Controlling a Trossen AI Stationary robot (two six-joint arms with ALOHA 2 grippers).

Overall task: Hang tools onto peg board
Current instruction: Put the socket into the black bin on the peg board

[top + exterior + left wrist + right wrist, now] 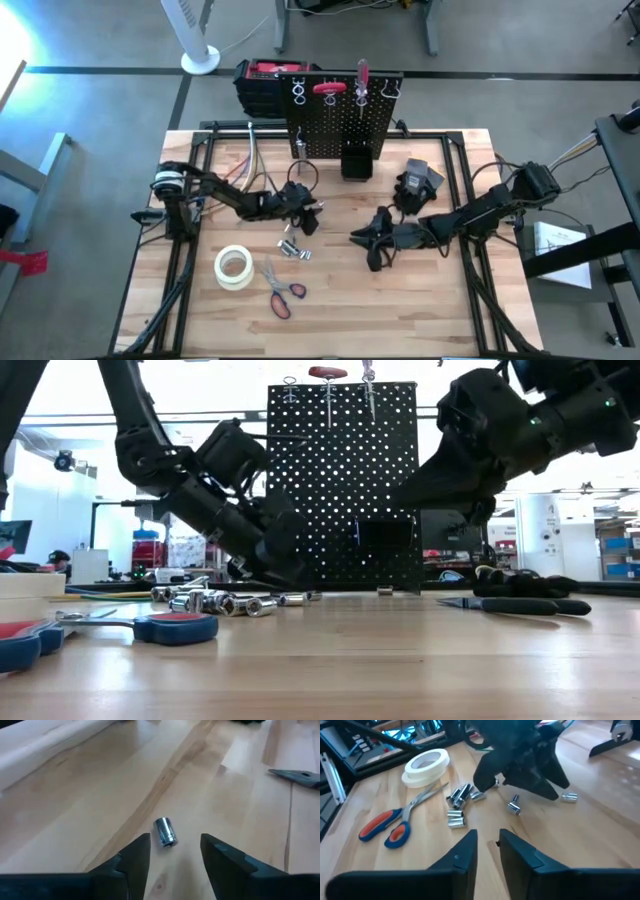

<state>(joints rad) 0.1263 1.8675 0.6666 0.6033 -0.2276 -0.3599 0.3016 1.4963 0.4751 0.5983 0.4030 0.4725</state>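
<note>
Left claw lined up on a loose socket

My left claw (172,851) stands open and empty over a small silver metal socket (165,831) lying on the wooden counter (75,820). I should lower straight, then close gently so it cannot roll. The right claw (487,845), nearly closed and empty, waits nearby.

The white tape roll (234,267) lies flat on the desk (400,310), well off to the outer near side of my left gripper (310,218). The black glove (418,183) sits crumpled just beyond my right gripper (372,243), toward the desk's far edge. Behind the desk, past my left gripper, stands a red-and-black toolbox (262,85), and beside it a white fan base (199,60) rests on the grey floor (90,100).
</note>
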